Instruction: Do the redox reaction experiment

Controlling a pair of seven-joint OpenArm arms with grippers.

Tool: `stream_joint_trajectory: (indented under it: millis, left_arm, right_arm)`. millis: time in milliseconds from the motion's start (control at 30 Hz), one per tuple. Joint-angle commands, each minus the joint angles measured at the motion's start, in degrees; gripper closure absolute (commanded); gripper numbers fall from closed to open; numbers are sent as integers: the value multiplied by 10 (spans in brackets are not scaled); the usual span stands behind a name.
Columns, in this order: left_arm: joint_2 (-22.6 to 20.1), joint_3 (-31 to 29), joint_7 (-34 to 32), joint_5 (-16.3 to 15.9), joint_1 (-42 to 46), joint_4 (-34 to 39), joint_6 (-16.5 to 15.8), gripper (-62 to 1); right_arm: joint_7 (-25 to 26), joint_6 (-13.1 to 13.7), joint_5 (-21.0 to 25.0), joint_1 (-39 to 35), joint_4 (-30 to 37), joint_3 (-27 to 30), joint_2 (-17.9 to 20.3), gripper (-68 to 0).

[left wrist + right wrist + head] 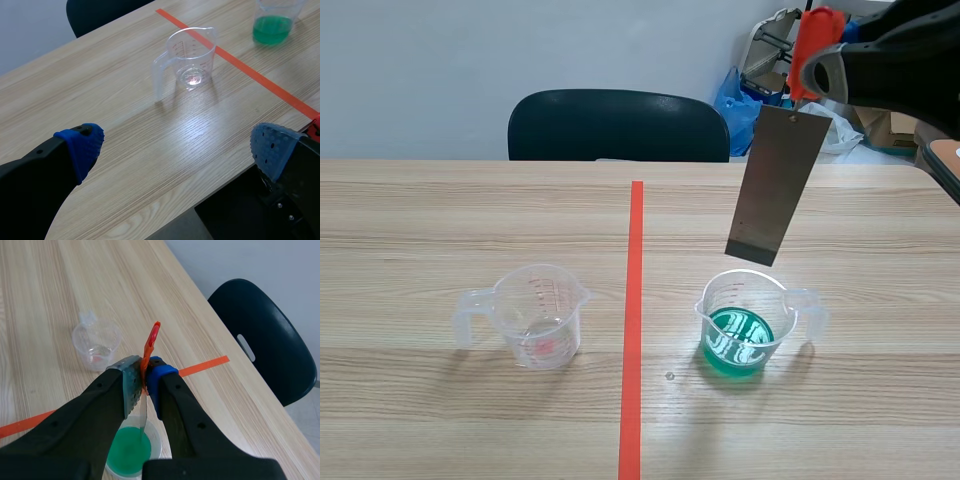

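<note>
Right gripper [812,72] [145,377]: raised over the right half of the worktop [420,220], fingers pinching the orange-red handle [813,38] [151,340] of the plate [778,185]. The handle top sticks up past the fingertips.

Plate: thin grey metal, rectangular, hanging down from the handle, slightly tilted. Its lower edge sits just above the rim of the green cup [740,325]. It appears clear of the liquid. In the right wrist view the plate's lower end runs down between the fingers, over the green liquid.

Green cup [130,450] [274,22]: clear plastic measuring cup, upright on the worktop to the right of the tape [633,320], handle turned away from the tape. Green liquid in the lower half.

Clear cup [535,315] [190,57] [96,342]: same type, upright on the left side of the tape, handle also turned away from it. Red scale marks on the wall; nearly empty, with a faint reddish spot at the base. Well apart from the green cup.

Left gripper [176,146]: fingers spread wide, blue pads [80,145] showing, nothing between them. It is low at the near edge of the worktop, with the clear cup ahead.

Chair [618,125]: black, behind the far edge.
</note>
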Motion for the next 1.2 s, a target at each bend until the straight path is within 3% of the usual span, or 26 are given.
stream_joint_trajectory:
  millis: [0,367,1167]
  left_arm:
    - [1,0,-8,-8,1,2,-2,-623]
    - [1,0,-8,-8,1,2,-2,-623]
    - [1,0,-8,-8,1,2,-2,-623]
  right_arm:
    - [12,-3,7,5,4,3,9,-7]
    - [15,-3,-5,-33,2,3,9,-7]
    - [16,-3,-20,-33,-7,14,9,-7]
